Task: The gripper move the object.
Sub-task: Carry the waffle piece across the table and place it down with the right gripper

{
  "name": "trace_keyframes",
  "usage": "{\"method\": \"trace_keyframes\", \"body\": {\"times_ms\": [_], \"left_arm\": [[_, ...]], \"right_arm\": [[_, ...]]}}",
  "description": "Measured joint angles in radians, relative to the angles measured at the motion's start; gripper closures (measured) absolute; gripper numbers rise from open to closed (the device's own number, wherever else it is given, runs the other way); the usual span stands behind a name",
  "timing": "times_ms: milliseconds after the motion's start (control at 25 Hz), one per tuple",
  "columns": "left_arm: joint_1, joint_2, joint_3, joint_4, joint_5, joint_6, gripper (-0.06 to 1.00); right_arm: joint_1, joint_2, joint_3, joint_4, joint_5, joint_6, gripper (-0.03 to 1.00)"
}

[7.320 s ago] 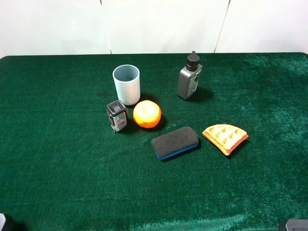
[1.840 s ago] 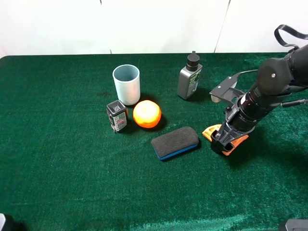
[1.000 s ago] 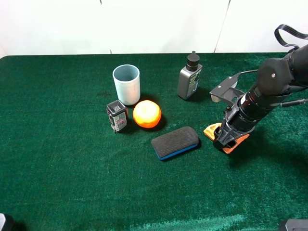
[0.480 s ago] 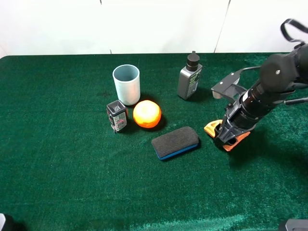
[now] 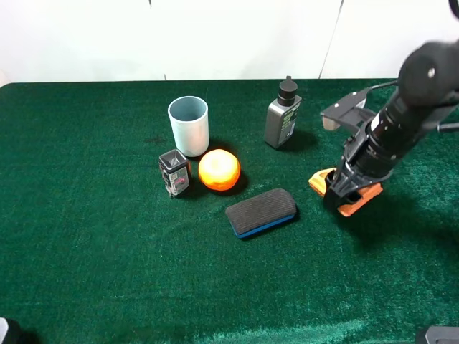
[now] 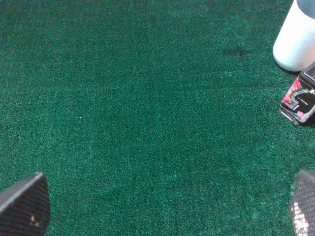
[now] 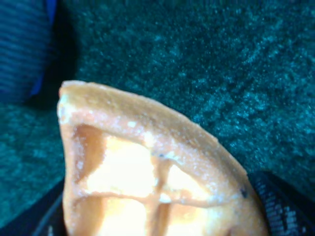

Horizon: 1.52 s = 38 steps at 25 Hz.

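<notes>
The orange-yellow waffle wedge (image 5: 320, 181) is clamped in my right gripper (image 5: 346, 190), which is shut on it and holds it just above the green cloth, right of the eraser. Only the wedge's two ends show past the black fingers. In the right wrist view the waffle (image 7: 147, 177) fills the lower middle, with dark fingertips (image 7: 283, 211) at its sides. My left gripper (image 6: 165, 209) is open and empty, high over bare cloth at the near left, with its fingertips (image 6: 24, 206) wide apart.
A black-and-blue eraser (image 5: 261, 212) lies just left of the waffle. An orange ball (image 5: 219, 170), a small dark box (image 5: 174, 173), a pale blue cup (image 5: 188, 125) and a grey bottle (image 5: 282, 115) stand behind. The cup (image 6: 298, 37) and box (image 6: 299, 98) also show in the left wrist view.
My right arm came in, closed on the waffle and has now lifted it slightly and carried it a little to the right and back. The other things have not moved.
</notes>
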Motion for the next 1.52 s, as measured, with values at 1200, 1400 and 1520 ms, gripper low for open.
{"method": "trace_keyframes", "body": {"times_ms": [1200, 1400, 1520], "left_arm": [[0.000, 0.000, 0.000, 0.000, 0.000, 0.000, -0.05], [0.000, 0.000, 0.000, 0.000, 0.000, 0.000, -0.05], [0.000, 0.000, 0.000, 0.000, 0.000, 0.000, -0.05]], "right_arm": [[-0.089, 0.048, -0.427, -0.015, 0.310, 0.476, 0.45], [-0.141, 0.108, -0.498, -0.015, 0.310, 0.476, 0.45], [-0.158, 0.149, -0.536, -0.017, 0.296, 0.476, 0.45]]}}
